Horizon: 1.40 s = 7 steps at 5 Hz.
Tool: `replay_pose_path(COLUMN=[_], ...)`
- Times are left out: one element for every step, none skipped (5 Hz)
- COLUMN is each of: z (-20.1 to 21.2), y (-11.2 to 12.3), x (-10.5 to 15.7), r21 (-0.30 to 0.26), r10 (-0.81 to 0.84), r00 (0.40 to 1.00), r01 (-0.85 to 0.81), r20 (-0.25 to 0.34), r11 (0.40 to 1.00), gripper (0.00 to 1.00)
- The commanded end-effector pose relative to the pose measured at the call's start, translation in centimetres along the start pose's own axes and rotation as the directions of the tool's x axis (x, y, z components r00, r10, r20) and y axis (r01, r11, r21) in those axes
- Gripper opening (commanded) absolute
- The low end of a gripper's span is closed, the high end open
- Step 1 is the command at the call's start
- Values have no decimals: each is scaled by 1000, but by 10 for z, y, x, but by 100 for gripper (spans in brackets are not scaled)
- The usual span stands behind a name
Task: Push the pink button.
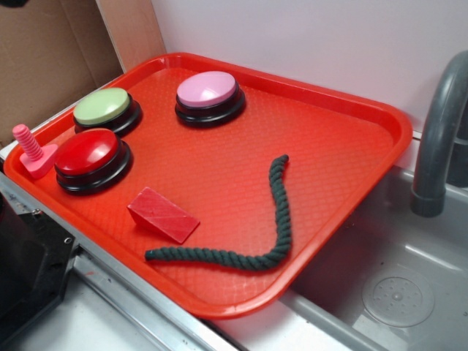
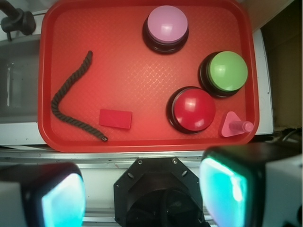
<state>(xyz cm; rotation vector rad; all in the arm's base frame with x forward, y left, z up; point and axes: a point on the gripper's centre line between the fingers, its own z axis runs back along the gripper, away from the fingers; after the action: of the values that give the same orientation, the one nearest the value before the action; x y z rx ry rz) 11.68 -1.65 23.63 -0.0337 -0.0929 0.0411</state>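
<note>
On red tray (image 1: 380, 124): pink button (image 1: 208, 89) untouched; jaws (image 2: 142, 194) spread wide, empty

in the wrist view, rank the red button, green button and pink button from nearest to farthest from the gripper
1. red button, lowest on the tray, right of centre
2. green button, further up by the right rim
3. pink button, at the far edge

Red tray (image 1: 380, 139) over sink (image 1: 409, 292)
</note>
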Motion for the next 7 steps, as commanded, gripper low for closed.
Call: replay_pose_path(z=[0, -50, -71, -117, -117, -117, -117], y=[0, 49, 70, 90, 90, 90, 90], x=[0, 19, 54, 102, 102, 102, 102], r21=[0, -25, 59, 177, 177, 177, 177], r10=[0, -45, -218, -373, -373, -373, -373], r00=[1000, 990, 968, 926, 926, 926, 926], r01=[0, 43, 226, 377, 377, 377, 377], r20=[0, -132, -124, -54, -54, -54, -54], r11=[1000, 999, 972, 909, 909, 909, 909], gripper=[100, 100, 100, 100, 100, 100, 100])
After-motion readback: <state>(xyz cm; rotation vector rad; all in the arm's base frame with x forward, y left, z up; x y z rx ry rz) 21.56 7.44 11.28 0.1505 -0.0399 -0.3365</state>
